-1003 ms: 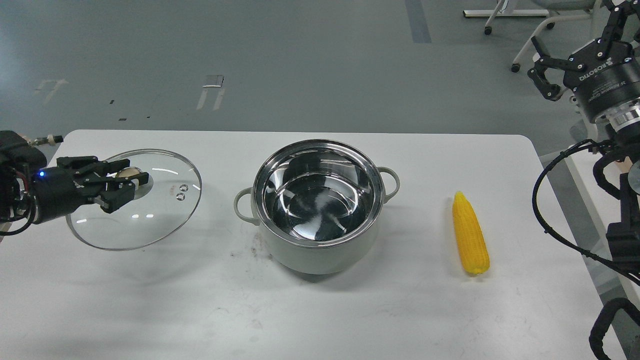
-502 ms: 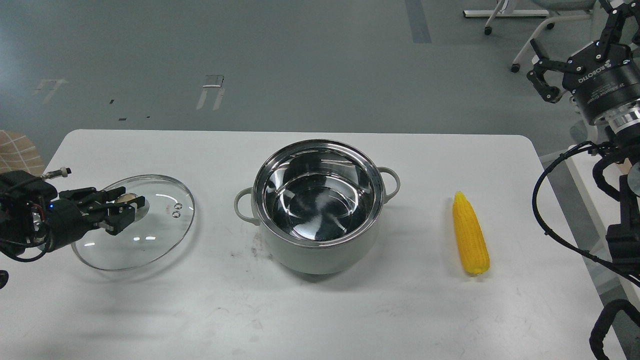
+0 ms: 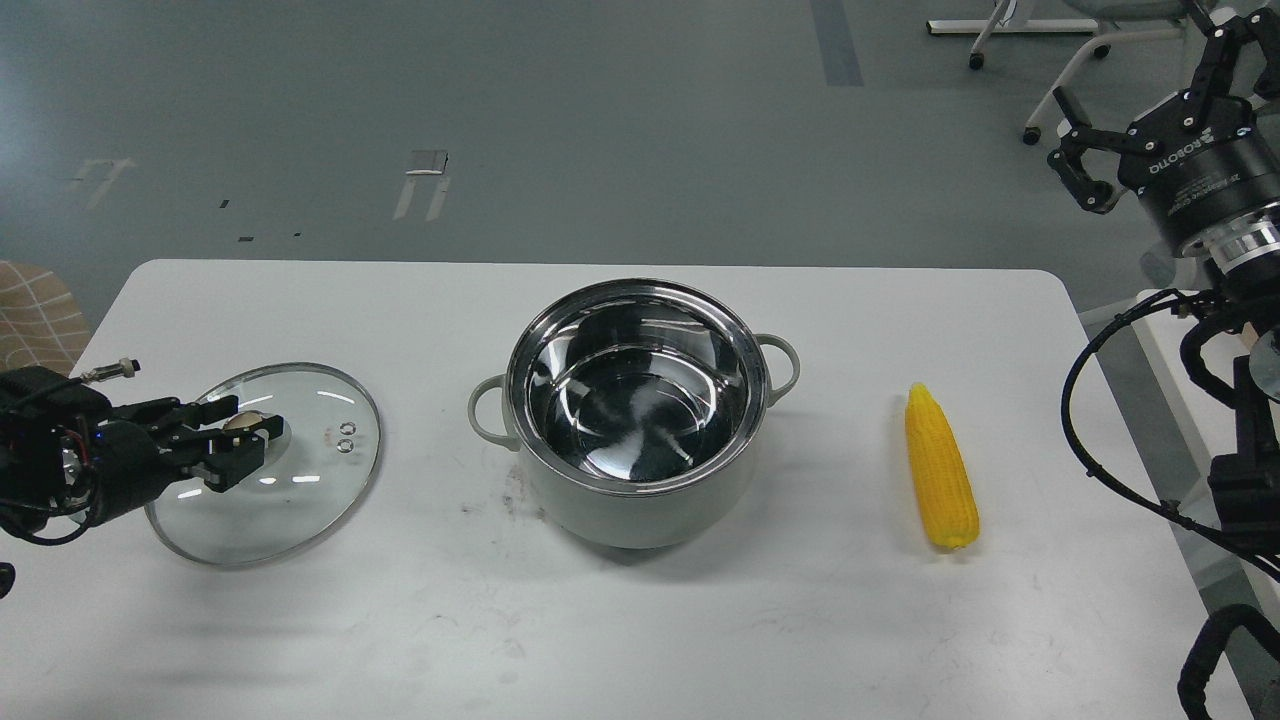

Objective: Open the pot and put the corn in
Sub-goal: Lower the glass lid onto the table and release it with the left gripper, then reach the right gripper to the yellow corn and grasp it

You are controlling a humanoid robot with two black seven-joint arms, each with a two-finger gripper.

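The left gripper [image 3: 243, 440] has opened around the gold knob of the round glass lid [image 3: 300, 490], left of the round grey-green steel pot [image 3: 634, 415]. Best to leave it there, then draw back. The right gripper [image 3: 1135, 100], jaws apart, should pick up the yellow corn cob [image 3: 940, 469] right of the pot.

— What do you see on the table [image 3: 700, 620]?

— The pot [image 3: 634, 412] stands uncovered in the middle, steel interior shining. The corn [image 3: 940, 468] lies to its right, well apart, pointed end away from me.

— And your arms?

— My left gripper [image 3: 240, 440] has its fingers open around the gold knob [image 3: 243, 421] of the glass lid [image 3: 268, 462], which sits low at the table's left side, well clear of the pot. My right gripper [image 3: 1140, 100] hangs beyond the table's right edge, fingers spread wide, holding nothing.
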